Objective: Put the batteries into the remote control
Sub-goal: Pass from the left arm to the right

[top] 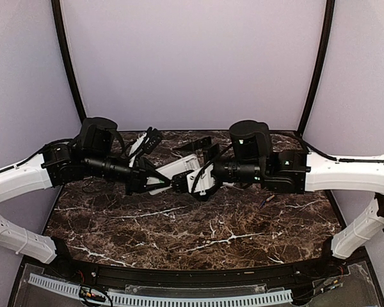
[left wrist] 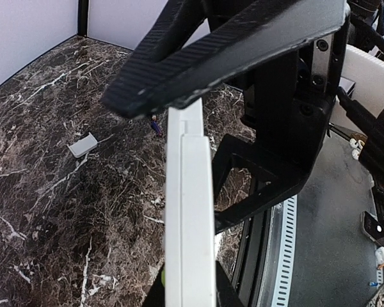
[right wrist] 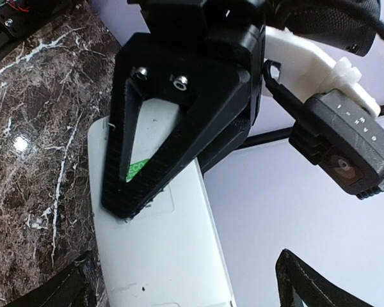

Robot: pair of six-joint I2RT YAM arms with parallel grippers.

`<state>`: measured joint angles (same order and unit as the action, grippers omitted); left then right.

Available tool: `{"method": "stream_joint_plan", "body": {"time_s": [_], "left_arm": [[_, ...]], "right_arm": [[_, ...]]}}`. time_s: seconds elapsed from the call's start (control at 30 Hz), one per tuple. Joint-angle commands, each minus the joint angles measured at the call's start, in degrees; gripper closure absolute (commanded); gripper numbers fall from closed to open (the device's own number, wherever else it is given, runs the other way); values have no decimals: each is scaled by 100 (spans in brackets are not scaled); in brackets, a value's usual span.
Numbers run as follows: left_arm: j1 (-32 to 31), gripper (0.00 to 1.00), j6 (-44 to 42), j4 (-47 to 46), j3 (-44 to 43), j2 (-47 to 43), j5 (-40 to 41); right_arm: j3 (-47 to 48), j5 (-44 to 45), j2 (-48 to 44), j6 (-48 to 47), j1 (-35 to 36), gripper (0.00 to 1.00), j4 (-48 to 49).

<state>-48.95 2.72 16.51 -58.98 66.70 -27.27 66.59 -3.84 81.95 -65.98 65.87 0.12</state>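
1. Left gripper (left wrist: 189, 291) of mine is nearly closed on the remote control (left wrist: 189, 211). It pinches the flat faces and holds the remote edge-up in the air above the middle of the table (top: 198, 236).
2. Right gripper (right wrist: 189, 284) stands wide open with one finger on each side of the remote's end, and it grips nothing.
3. Risk on the left: my pinch on the remote is narrow. If my right fingers bump it from this close, it could twist or slide out and drop onto the table.
4. Risk on the right: the one battery (left wrist: 157, 126) I see lies loose on the table toward a far corner, well apart from the remote. It is round, so a clumsy pinch could send it rolling toward an edge.
5. Count: one remote, two grippers, and one battery in sight; I cannot find any others. One small grey-white flat piece (left wrist: 83, 144), probably the cover, lies near the battery.
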Motion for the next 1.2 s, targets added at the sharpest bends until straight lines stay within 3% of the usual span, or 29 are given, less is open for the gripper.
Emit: {"method": "stream_joint_plan", "body": {"time_s": [0.0, 0.07, 0.23, 0.33, 0.43, 0.7, 0.73, 0.77, 0.8, 0.83, 0.9, 0.97, 1.07, 1.17], "left_arm": [[26, 100, 37, 130, -220, -1, -104], [28, 100, 48, 144, -223, 9, -72], [28, 100, 55, 130, -225, 54, 27], [26, 100, 50, 128, -251, 97, 22], [28, 100, 44, 124, -251, 107, 1], [26, 99, 19, 143, -231, 63, 40], [26, 91, 14, 151, -234, 59, 119], [26, 68, 19, 164, -240, 52, 179], [26, 54, 19, 170, -247, 27, 356], [26, 34, 18, 175, -246, 5, 469], [28, 16, -8, 177, -229, -85, 860], [27, 8, -66, 159, -190, -211, 1227], [26, 3, -113, 70, -69, -502, 1739], [34, 1, -168, -97, 63, -745, 2261]], "right_arm": [[319, 980, 317, -840, 205, 12, 17], [326, 1271, 400, -1083, 299, 22, 97], [285, 1810, 522, -1478, 467, 28, 375], [236, 2017, 585, -1598, 534, 42, 559], [224, 2116, 615, -1598, 554, 56, 551], [328, 2287, 616, -1235, 575, 76, 268], [381, 2286, 614, -1078, 571, 77, 116], [459, 2257, 612, -835, 572, 79, -119], [532, 2204, 611, -563, 558, 80, -399], [599, 2120, 605, -225, 537, 80, -645], [674, 1853, 594, 475, 451, 80, -1241], [657, 1481, 594, 1259, 297, 80, -1797], [423, 578, 613, 2460, -34, 81, -2434], [22, -323, 733, 3397, -256, 80, -2452]]}}
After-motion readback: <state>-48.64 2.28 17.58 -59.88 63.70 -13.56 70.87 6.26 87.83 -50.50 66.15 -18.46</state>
